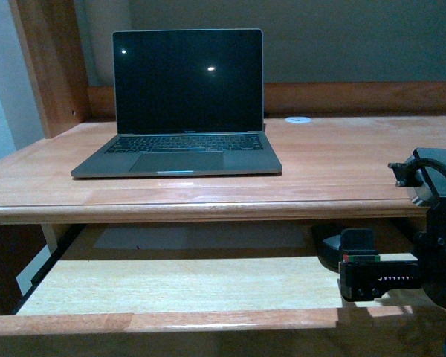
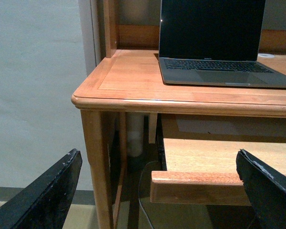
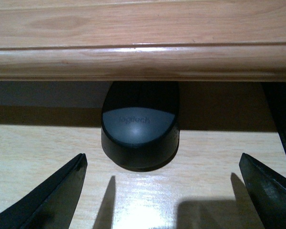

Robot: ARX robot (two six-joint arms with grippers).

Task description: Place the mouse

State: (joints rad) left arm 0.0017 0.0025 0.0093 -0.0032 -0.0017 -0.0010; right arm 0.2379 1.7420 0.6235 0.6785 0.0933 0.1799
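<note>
Item: mouse [image 3: 139,126], laid on shelf [image 3: 33,148] just ahead of right fingers [image 3: 52,195], centred between them, untouched, half tucked under worktop [image 3: 133,57] edge. State: right fingers spread, nothing held; left fingers [image 2: 43,195] likewise. Progress: judged early; grasp and placing left.

A: Anything legible here?

B: One word, "logitech". It's in faint lowercase letters on the grey top panel of the mouse [image 3: 139,126], in the middle of the right wrist view.

A: And the laptop [image 1: 182,111], upper left of centre in the front view?

B: There's a tiny line of lettering below its screen, too small to read.
</note>
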